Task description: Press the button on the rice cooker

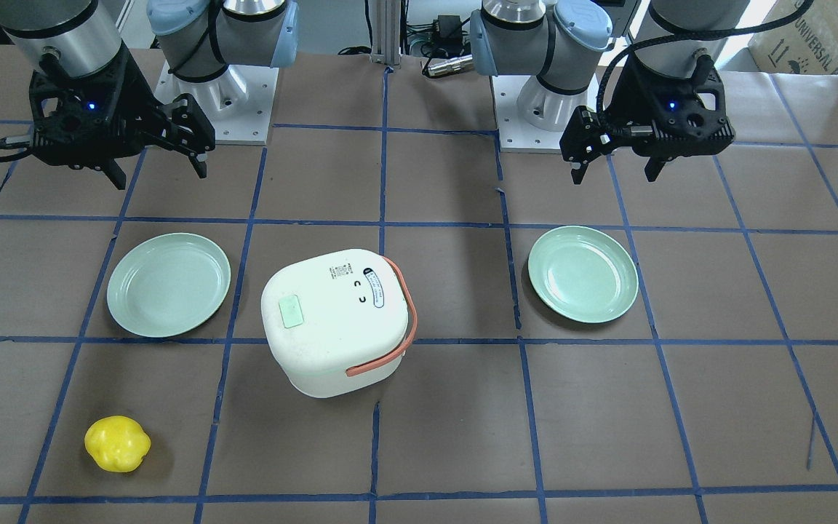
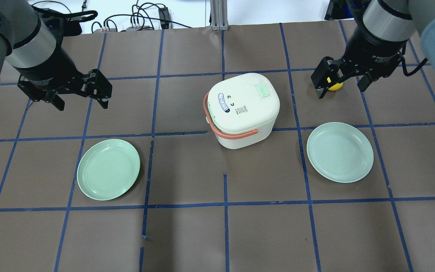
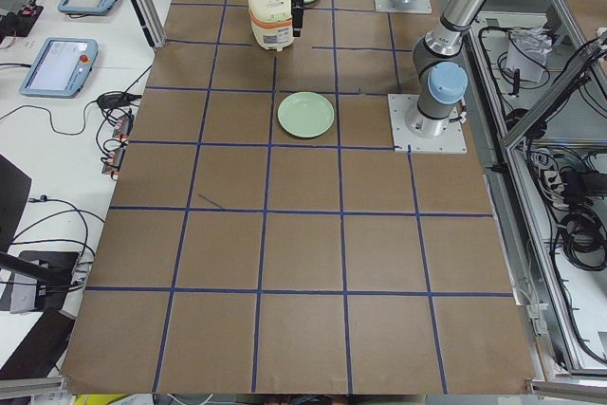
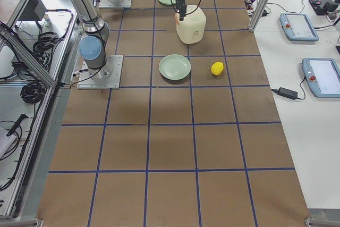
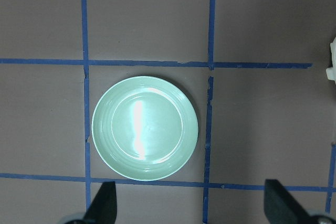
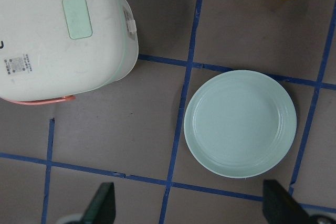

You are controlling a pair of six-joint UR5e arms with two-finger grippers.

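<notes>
Brown-papered table [image 2: 187, 234], blue tape grid | near: left plate [image 2: 108, 169] and right plate [image 2: 340, 152], bare green faces | centre: white rice cooker [image 2: 244, 104], lid shut, green button [image 2: 263, 90] on top, orange handle [image 2: 232, 133] lowered left-side | far right: yellow fruit [image 1: 117, 443] | left gripper [image 2: 82, 104], right gripper [image 1: 161, 177] aloft, jaws wide, well apart from cooker

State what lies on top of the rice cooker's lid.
A pale green button and a printed label lie on the rice cooker lid. The inside is hidden, because the lid is shut.

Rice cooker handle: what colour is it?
The handle is salmon orange; it shows best in the overhead exterior view.
</notes>
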